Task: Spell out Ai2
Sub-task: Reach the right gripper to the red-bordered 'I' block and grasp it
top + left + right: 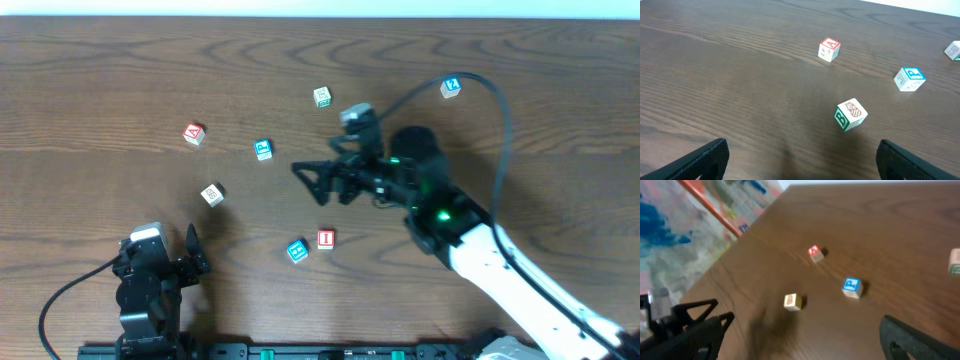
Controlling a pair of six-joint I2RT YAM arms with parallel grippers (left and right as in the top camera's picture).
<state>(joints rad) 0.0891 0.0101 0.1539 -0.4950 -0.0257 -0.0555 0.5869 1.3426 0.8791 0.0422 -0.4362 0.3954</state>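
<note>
The red-framed A cube (194, 134) (829, 49) (815, 253) lies at the left of the table. Nearer the front middle sits the red-framed I cube (325, 239). A blue-framed cube (451, 87) at the far right looks like the 2, but its glyph is too small to read surely. My right gripper (312, 185) (807, 340) hovers open and empty over mid-table, pointing left, behind the I cube. Near the front left edge, my left gripper (163, 248) (802, 167) stands open and empty, aimed toward the A cube.
A blue P cube (263, 150) (910, 79) (852, 287), a green B cube (211, 194) (850, 114) (792, 301), a green-framed cube (321, 96) and another blue cube (297, 251) beside the I cube lie scattered. The right arm's cable (500, 110) loops over the back right.
</note>
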